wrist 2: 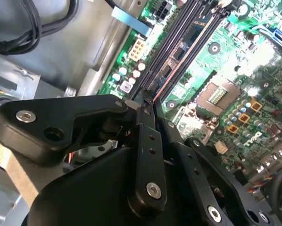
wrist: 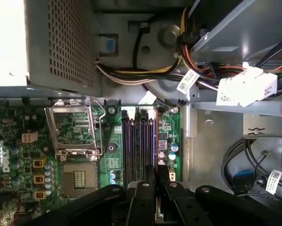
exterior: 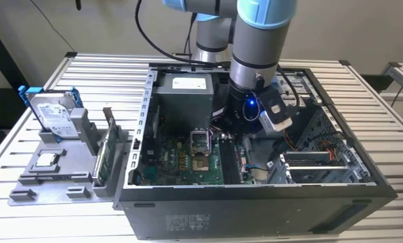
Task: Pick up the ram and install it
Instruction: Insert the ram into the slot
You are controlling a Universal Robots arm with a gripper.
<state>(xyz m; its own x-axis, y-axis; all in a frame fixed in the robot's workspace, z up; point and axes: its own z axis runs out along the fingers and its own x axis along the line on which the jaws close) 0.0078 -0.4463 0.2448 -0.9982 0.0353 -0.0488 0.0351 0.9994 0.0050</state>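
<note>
Open computer case (exterior: 255, 202) on slatted counter (exterior: 106, 71); arm's gripper (exterior: 238, 121) inside, above motherboard (exterior: 187, 162). Grey fixture (exterior: 53, 177) at exterior view's left: hard drive (exterior: 53, 114), apparently a green card (exterior: 103, 157).

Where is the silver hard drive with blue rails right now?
The hard drive stands in the grey holder at the exterior view's left, outside the computer case, with the green circuit card between them.

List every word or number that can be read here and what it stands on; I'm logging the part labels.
No text is clear enough to quote.
Hard drive sticker: print too small.
Power supply label: too small.
Computer case front print: blurred.
White cable tags in the first wrist view: codes blurred.
Motherboard markings: too small.
</note>
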